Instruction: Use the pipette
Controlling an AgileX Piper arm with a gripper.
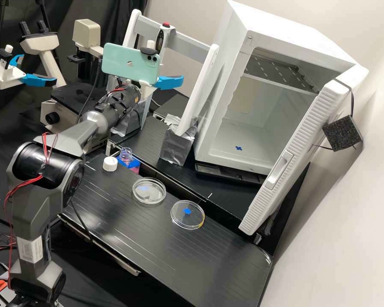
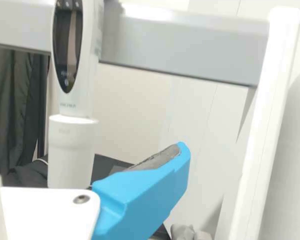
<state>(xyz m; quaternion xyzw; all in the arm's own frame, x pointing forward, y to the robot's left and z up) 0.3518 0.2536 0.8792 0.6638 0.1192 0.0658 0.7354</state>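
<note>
Watching remotely, I see the electronic pipette (image 2: 75,104) upright, beyond my open gripper (image 1: 166,70). Its vertical axis must come between the fingers (image 2: 145,195)

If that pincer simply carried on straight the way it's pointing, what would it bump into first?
Most likely the white pipette, upright in front of the grey crossbar of its stand. How much depth lies between is unclear, so it might also pass just beside it.
</note>
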